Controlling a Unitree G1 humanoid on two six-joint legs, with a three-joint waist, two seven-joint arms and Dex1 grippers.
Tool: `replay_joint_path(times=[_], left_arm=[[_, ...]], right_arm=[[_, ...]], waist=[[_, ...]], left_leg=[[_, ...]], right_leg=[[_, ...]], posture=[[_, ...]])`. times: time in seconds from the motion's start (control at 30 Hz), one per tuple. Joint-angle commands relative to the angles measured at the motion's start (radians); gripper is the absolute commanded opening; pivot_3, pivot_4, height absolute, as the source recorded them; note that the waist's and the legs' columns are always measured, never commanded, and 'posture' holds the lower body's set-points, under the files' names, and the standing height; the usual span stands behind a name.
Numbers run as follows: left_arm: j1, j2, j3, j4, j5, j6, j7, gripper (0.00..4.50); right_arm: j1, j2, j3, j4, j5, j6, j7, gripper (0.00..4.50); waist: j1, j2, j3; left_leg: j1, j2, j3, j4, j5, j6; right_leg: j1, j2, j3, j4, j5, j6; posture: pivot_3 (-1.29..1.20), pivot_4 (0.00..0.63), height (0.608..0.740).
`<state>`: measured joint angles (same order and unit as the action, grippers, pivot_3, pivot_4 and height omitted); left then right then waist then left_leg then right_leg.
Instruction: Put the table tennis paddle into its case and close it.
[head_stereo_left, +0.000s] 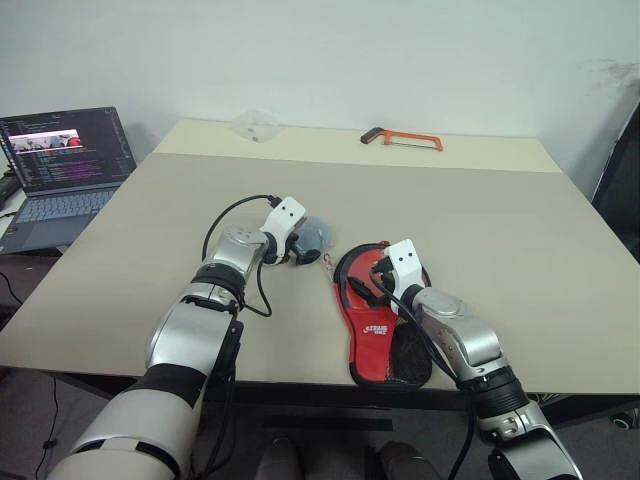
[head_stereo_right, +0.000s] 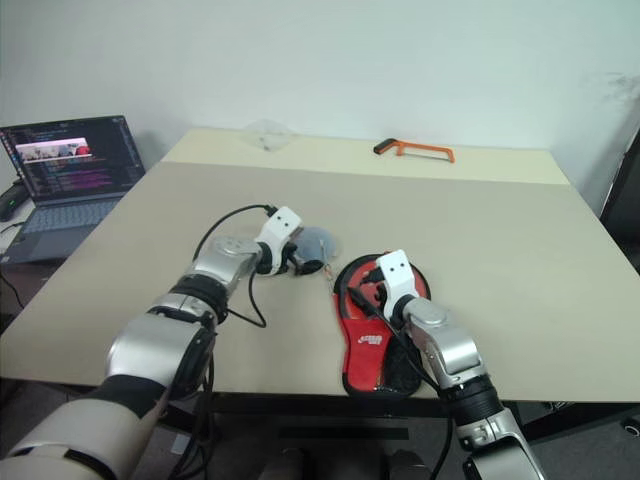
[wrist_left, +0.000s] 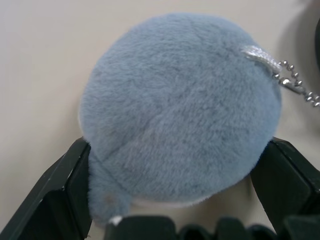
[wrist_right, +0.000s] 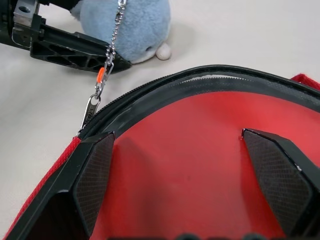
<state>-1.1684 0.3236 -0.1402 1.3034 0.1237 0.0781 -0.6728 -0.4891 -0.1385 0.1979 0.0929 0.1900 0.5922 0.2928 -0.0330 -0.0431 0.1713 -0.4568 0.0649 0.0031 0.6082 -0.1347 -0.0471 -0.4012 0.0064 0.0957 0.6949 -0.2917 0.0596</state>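
near the front edge of the pale beige desk (head_stereo_left: 520, 250), right of its middle, you have the soft red zip case with black edging (head_stereo_left: 377, 335) lying flat, its round end toward the back of the desk and its narrow end reaching the front edge. its zip stands open around the round end, and you can see the round red face of the case's front cover; the table tennis paddle (wrist_right: 200, 165) is hidden, so you cannot tell how deep it sits. your right gripper (wrist_right: 180, 175) hovers over that red face with its jaws wide apart, holding nothing; whether the fingertips touch the cover is not clear.

just left of the case's round end sits a small grey-blue plush pendant (wrist_left: 175, 110), joined to the zip pull by a silver bead chain (wrist_right: 116, 25) with a small orange link. your left gripper (head_stereo_left: 300, 245) has its jaws spread on either side of the plush, the black fingers (wrist_left: 55, 195) close against its sides, not visibly squeezing it.

at the back edge lie an orange-handled hacksaw (head_stereo_left: 402, 138) and a clear plastic piece (head_stereo_left: 256, 125). off the left edge, an open laptop (head_stereo_left: 60, 170) sits with its screen lit.
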Motion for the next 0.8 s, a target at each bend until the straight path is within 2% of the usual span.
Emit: replay_joint_path(times=[0.03, 0.27, 0.33, 0.4, 0.47, 0.8], left_arm=[[-0.039, -0.019, 0.008, 0.0, 0.021, -0.018, 0.044, 3.58], [-0.064, -0.064, -0.03, 0.021, 0.104, -0.009, 0.211, 1.28], [-0.083, -0.083, -0.033, 0.031, 0.124, -0.002, 0.273, 0.76], [-0.1, -0.104, -0.03, 0.039, 0.137, 0.004, 0.322, 0.43], [-0.111, -0.123, -0.038, 0.047, 0.159, 0.001, 0.358, 0.29], [-0.13, -0.186, -0.046, 0.072, 0.234, 0.001, 0.503, 0.28]], right_arm=[[0.023, 0.011, 0.005, 0.047, -0.023, 0.066, -0.015, 4.5], [0.025, 0.018, 0.004, 0.049, -0.057, 0.119, -0.034, 4.5], [0.03, 0.02, 0.012, 0.034, -0.061, 0.142, -0.029, 4.5], [0.039, 0.019, 0.022, 0.017, -0.064, 0.172, -0.025, 4.5], [0.051, 0.018, 0.037, -0.001, -0.07, 0.195, -0.024, 4.5], [0.135, -0.005, 0.089, -0.129, -0.092, 0.282, 0.002, 4.5]], waist=[[0.0, 0.0, 0.0], [0.001, 0.0, 0.0], [0.001, 0.0, -0.001], [0.001, -0.001, -0.001], [0.001, -0.001, -0.001], [0.001, -0.001, -0.001]], left_leg=[[0.001, 0.0, 0.0, 0.0, 0.0, 0.0], [0.007, 0.0, 0.0, 0.0, 0.0, 0.0], [0.009, 0.0, -0.001, 0.0, 0.0, 0.0], [0.01, 0.0, -0.001, 0.0, 0.0, 0.0], [0.01, 0.0, -0.001, 0.0, 0.0, 0.0], [0.009, 0.0, -0.001, -0.001, -0.001, -0.001]], right_leg=[[0.0, 0.0, 0.0, 0.0, 0.0, 0.0], [0.008, 0.0, -0.001, -0.002, 0.0, 0.0], [0.011, 0.0, -0.001, -0.003, 0.0, 0.0], [0.012, -0.001, -0.001, -0.003, 0.0, 0.001], [0.012, -0.001, -0.001, -0.004, 0.0, 0.001], [0.012, -0.001, -0.001, -0.007, 0.0, 0.001]], posture=[[0.0, 0.15, 0.74], [0.0, 0.15, 0.74], [0.0, 0.15, 0.74], [0.0, 0.15, 0.74], [0.0, 0.15, 0.74], [0.0, 0.15, 0.74]])
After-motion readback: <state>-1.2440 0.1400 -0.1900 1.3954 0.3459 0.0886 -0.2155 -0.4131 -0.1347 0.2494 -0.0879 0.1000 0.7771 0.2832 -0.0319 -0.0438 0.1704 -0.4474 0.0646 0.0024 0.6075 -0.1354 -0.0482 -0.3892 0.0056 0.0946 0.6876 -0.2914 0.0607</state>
